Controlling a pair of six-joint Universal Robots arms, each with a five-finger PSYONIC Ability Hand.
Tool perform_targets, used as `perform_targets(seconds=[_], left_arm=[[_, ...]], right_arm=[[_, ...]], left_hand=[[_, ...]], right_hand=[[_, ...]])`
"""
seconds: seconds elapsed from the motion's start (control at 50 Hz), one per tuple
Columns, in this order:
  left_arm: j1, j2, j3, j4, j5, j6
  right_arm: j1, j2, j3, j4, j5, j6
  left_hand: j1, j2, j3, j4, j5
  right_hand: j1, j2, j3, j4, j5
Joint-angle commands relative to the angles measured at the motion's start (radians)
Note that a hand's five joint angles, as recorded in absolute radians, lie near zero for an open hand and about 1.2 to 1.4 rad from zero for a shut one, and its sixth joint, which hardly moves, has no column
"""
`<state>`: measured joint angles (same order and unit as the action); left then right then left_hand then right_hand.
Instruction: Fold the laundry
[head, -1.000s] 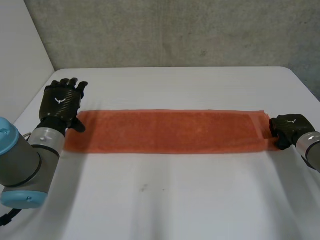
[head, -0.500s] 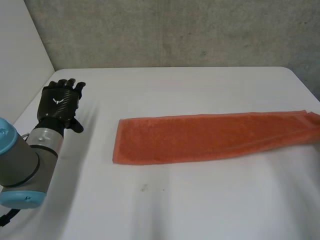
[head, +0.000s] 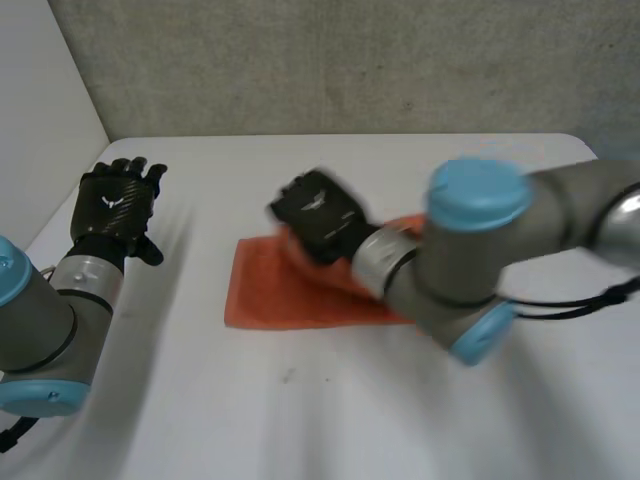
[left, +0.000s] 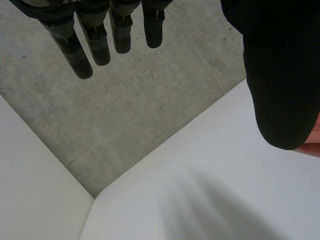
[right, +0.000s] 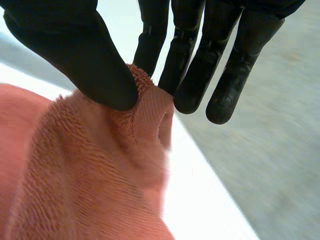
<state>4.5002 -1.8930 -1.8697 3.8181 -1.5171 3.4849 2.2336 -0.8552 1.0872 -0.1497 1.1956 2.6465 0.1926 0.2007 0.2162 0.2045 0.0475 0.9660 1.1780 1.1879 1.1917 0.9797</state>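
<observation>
Orange terry-cloth towel (head: 262, 296) mid white table (head: 300, 410), long axis left-right, left end flat, rest hidden under right arm. Right hand (head: 318, 215) above it, thumb and fingers pinching lifted towel end. Left hand (head: 112, 205) well apart, fingers straight, empty.

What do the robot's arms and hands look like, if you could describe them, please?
The left arm and right arm are thick grey tubes with round light-blue caps at the joints and silvery wrist bands. The left hand and right hand are black, with a small white mark on the back and segmented fingers.
</observation>
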Motion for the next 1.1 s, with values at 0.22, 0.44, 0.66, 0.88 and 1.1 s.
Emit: perform_targets(seconds=[0.22,0.44,0.66,0.88,1.1], left_arm=[[-0.001,0.0,-0.002,0.0,0.0,0.002],[-0.009,0.0,-0.002,0.0,0.0,0.003],[-0.013,0.0,-0.016,0.002,0.002,0.005],[-0.015,0.0,-0.016,0.0,0.002,0.005],[-0.015,0.002,-0.017,0.0,0.0,0.005]], right_arm=[[0.084,0.064,-0.032,0.016,0.231,0.019],[-0.153,-0.094,0.201,0.166,0.322,0.184],[-0.302,-0.085,0.395,0.099,0.249,0.181],[-0.309,-0.1,0.263,0.027,0.266,0.088],[0.035,-0.049,0.063,0.027,0.285,-0.108]], left_hand=[[-0.018,-0.026,-0.042,-0.03,-0.048],[-0.018,-0.026,-0.042,-0.03,-0.048],[-0.018,-0.026,-0.042,-0.03,-0.048],[-0.018,-0.026,-0.042,-0.03,-0.048],[-0.018,-0.026,-0.042,-0.03,-0.048]], right_hand=[[-0.792,-1.003,-1.013,-1.017,-0.98],[-0.792,-1.003,-1.013,-1.017,-0.98],[-0.181,-0.393,-0.403,-0.407,-0.369],[0.43,0.218,0.208,0.205,0.242],[0.43,0.218,0.208,0.205,0.242]])
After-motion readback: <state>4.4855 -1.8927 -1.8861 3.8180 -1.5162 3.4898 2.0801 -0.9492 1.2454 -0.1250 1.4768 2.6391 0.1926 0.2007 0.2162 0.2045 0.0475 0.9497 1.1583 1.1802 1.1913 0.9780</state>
